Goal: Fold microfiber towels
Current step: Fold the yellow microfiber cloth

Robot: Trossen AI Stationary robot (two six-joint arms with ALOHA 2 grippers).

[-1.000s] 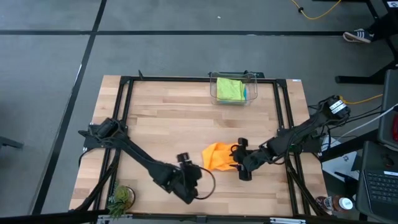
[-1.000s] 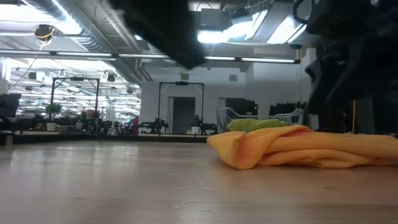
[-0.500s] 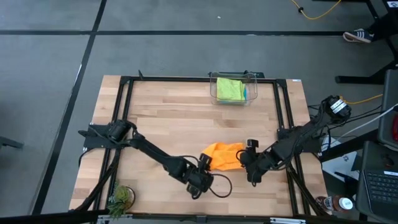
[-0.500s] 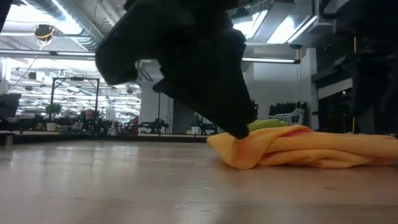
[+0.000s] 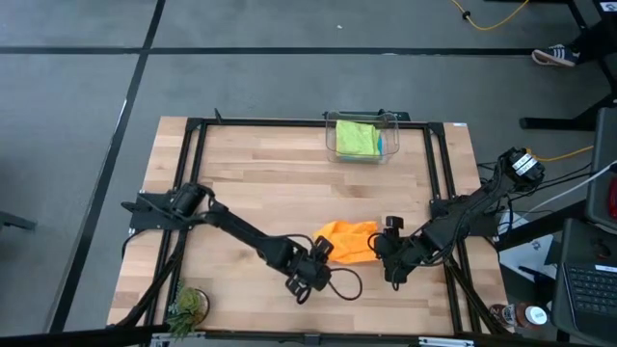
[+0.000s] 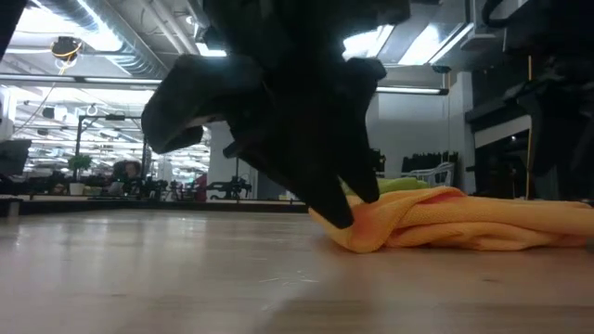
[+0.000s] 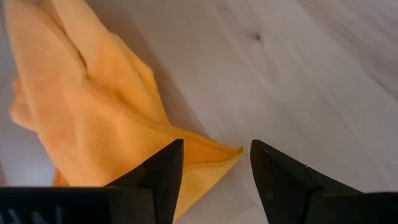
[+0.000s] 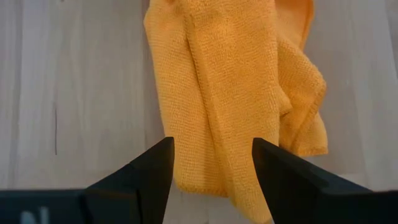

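Observation:
One orange microfiber towel (image 5: 349, 241) lies crumpled on the wooden table, right of centre toward the near edge; its underside rests flat on the wood (image 6: 445, 223). My left gripper (image 5: 322, 251) is open at the towel's left end, tilted down, with a pointed towel corner (image 7: 221, 154) between its fingers (image 7: 163, 171). My right gripper (image 5: 383, 248) is open just above the towel's right end (image 8: 217, 112). A lime green towel (image 5: 356, 138) and a sliver of teal-blue cloth (image 5: 382, 144) lie in the clear bin. My left gripper has its open fingers on either side of the orange towel's corner (image 7: 205, 152), slanting down from the table's left. One fingertip (image 6: 342, 215) is just above the table at the towel's left end. I cannot tell whether it touches the cloth.
The clear plastic bin (image 5: 362, 123) stands at the table's far edge. A small green plant (image 5: 186, 306) sits at the near left corner. A black cable loops above the wood (image 5: 345, 287) near the left gripper. The black frame rails (image 5: 289, 122) run around the table.
My left gripper has swung toward the table's right and come down to the orange towel's left end, rolling its wrist on the way. My right gripper has drawn back a little toward the right edge, uncovering the towel's right end. The towel has stayed where it was.

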